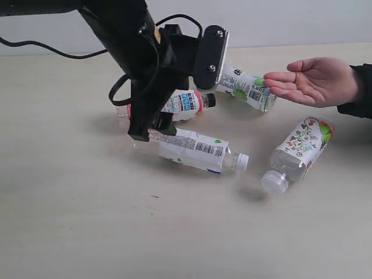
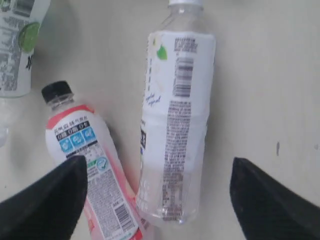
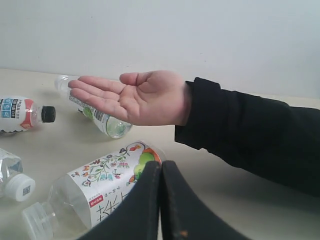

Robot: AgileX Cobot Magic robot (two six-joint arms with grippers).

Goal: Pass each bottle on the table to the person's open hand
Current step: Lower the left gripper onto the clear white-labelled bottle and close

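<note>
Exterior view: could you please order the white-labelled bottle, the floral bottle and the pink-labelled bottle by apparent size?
Largest: white-labelled bottle and floral bottle, too alike to rank.
Smallest: pink-labelled bottle, though the arm hides part of it.

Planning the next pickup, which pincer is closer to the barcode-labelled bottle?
Left. The left pincer hangs open right over the barcode-labelled bottle; the right pincer, shut, sits off by the floral bottle.

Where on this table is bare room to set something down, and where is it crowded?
Free: the table in front of the white-labelled bottle and floral bottle, and its left end in the exterior view. Crowded: around the pink-labelled bottle and green-accented bottle by the open hand.
</note>
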